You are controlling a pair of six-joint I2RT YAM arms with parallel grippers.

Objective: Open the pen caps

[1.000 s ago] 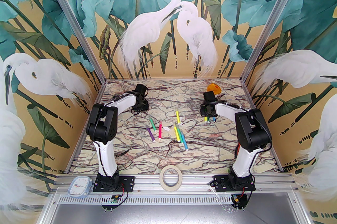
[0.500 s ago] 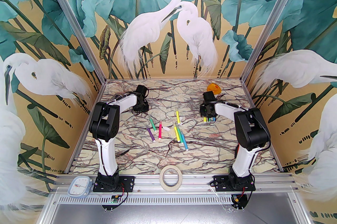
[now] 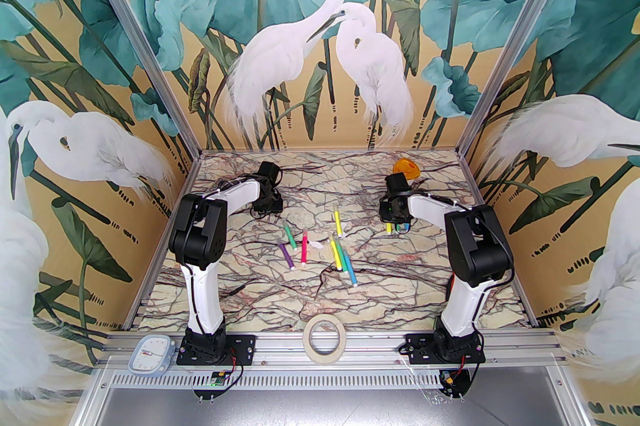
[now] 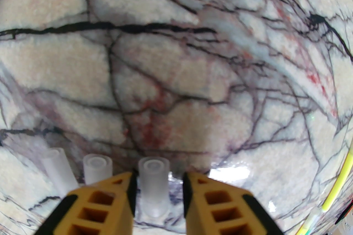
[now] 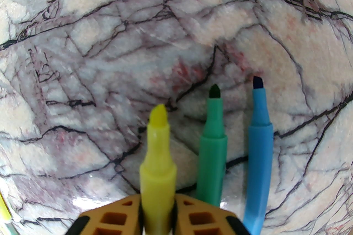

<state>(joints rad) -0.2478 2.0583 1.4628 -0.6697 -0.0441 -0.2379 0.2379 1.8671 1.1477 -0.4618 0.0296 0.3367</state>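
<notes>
Three pen caps (image 4: 98,166) sit at lower left, the left gripper (image 4: 158,174) parted around one; the right gripper (image 5: 158,199) pinches one yellow pen (image 5: 158,151), bottom centre, beside one green pen (image 5: 212,140) and one blue pen (image 5: 260,140).

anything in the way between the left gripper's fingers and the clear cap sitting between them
Nothing visible. The clear cap sits on the table inside the left gripper, with a bare gap on each side of it. Two other caps sit beside it, outside the fingers and not in that gap.
</notes>
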